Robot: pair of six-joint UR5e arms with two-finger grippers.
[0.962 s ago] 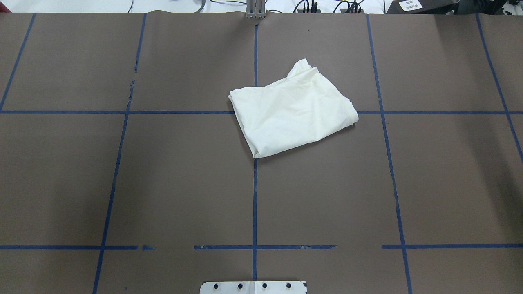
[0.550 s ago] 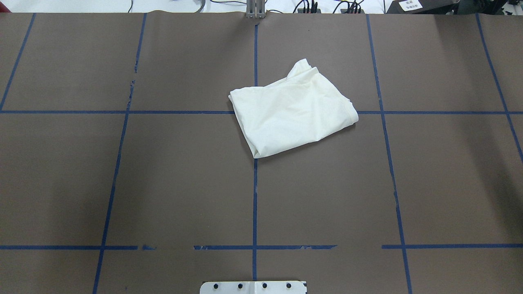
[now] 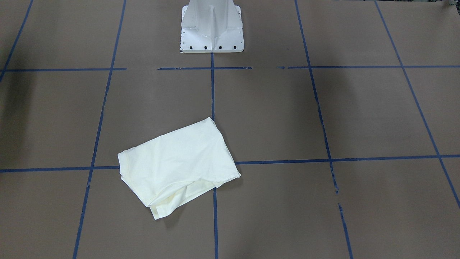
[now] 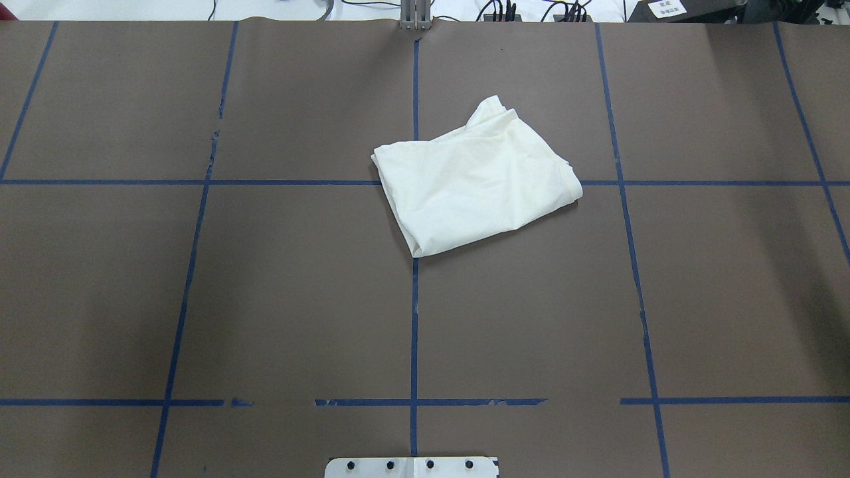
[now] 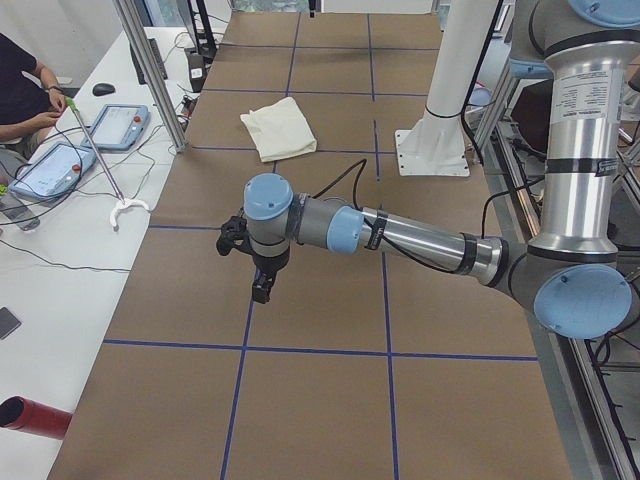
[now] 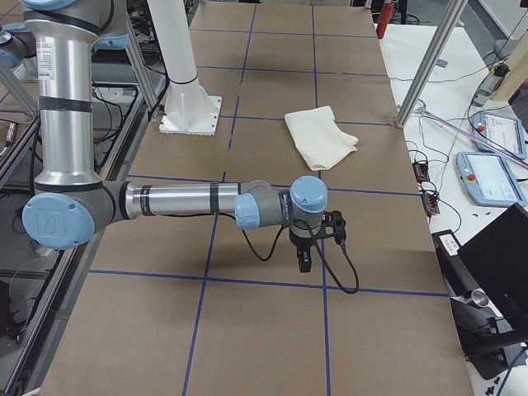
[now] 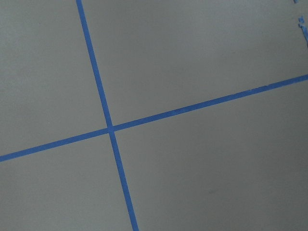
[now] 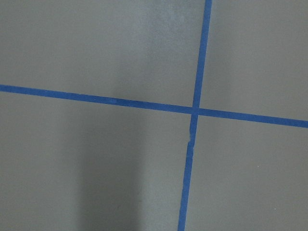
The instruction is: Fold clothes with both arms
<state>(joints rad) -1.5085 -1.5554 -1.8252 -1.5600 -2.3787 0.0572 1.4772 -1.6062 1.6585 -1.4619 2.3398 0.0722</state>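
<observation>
The table [image 4: 299,299], covered in brown paper with a grid of blue tape [image 4: 414,332], shows in every view, and its edges are cut off in the overhead and front views. The left arm [image 5: 400,235] and the right arm [image 6: 181,202] show only in the side views, each stretched low and well out to its own side of the white pedestal [image 3: 212,25]. The pedestal's top is cut off in all views. The shirt [image 4: 475,186] lies folded on the table straight out from the pedestal and a little toward its right, over a tape crossing, well apart from both arms. Only plain cream cloth faces up, with a hemmed edge and a loose layer poking out on the side away from the pedestal. The left gripper [image 5: 260,292] and the right gripper [image 6: 303,262] point down over the table; I cannot tell how wide either one stands. Both wrist views show just paper and crossing tape. Beyond the table from the pedestal, a white bench carries two tablets [image 5: 118,125] and cables beside a partly cropped person [image 5: 25,90]
</observation>
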